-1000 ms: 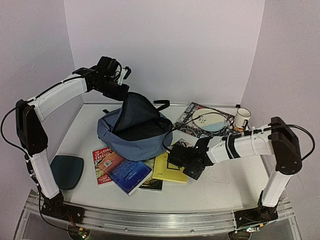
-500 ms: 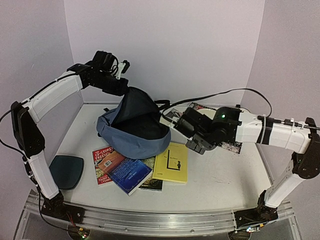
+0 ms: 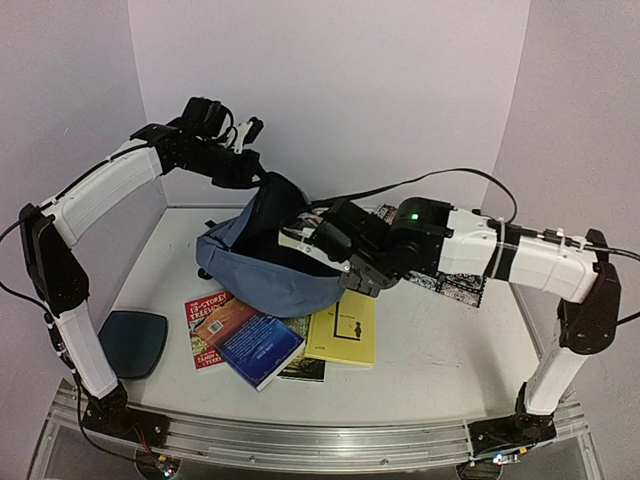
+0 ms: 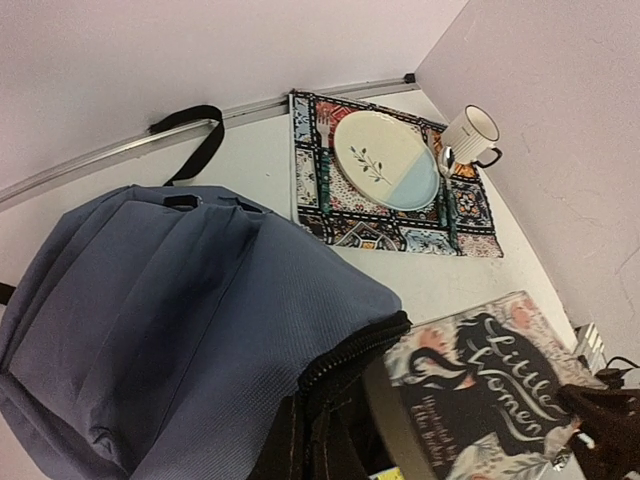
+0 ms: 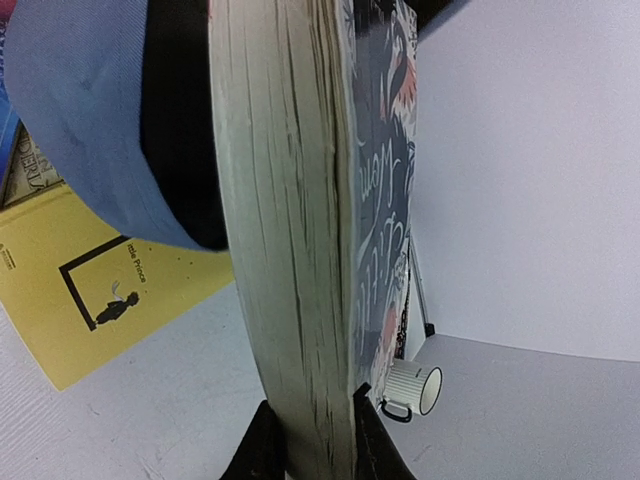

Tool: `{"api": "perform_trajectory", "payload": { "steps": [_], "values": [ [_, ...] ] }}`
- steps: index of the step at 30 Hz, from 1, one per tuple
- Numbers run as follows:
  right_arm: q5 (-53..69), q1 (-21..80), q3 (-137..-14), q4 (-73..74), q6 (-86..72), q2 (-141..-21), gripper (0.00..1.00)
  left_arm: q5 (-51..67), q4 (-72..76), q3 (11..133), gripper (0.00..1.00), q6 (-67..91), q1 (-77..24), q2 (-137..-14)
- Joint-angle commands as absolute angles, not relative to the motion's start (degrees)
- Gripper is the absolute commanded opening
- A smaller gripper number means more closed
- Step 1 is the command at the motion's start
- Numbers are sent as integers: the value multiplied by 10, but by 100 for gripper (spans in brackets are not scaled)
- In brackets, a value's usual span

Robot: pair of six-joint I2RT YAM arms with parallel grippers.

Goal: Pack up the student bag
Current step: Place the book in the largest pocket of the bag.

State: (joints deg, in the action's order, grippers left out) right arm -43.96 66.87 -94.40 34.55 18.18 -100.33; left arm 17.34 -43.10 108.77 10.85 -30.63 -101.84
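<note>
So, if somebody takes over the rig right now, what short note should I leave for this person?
Left hand: shut on the top edge of the student bag, holding its mouth open.
Right hand: shut on the Little Women book, with the book's leading end at the bag's mouth.
Done: this book is off the table and at the opening. The bag's inside cannot be seen.
Left: push it in and release, then probably the yellow book, blue book and red book in front of the bag.
</note>
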Motion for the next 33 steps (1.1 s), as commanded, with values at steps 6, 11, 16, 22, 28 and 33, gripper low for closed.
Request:
{"api": "perform_trajectory", "payload": {
  "steps": [6, 11, 16, 22, 28, 33],
  "values": [
    [-524, 660, -1034, 304, 199, -1111, 0, 279, -393, 1109, 0, 154, -322, -969],
    [-530, 652, -1086, 300, 204, -1179, 0, 296, -392, 1075, 0, 164, -327, -959],
    [-545, 634, -1137, 297, 195, -1246, 0, 296, -391, 1058, 0, 170, -333, -949],
    [-497, 619, -1184, 292, 164, -1302, 0, 286, -383, 1033, 0, 184, -334, -943],
    [-457, 618, -1162, 269, 137, -1340, 5, 258, -364, 991, 0, 199, -333, -951],
    [-409, 618, -1110, 268, 101, -1320, 26, 243, -338, 945, 0, 210, -334, -966]
  ]
}}
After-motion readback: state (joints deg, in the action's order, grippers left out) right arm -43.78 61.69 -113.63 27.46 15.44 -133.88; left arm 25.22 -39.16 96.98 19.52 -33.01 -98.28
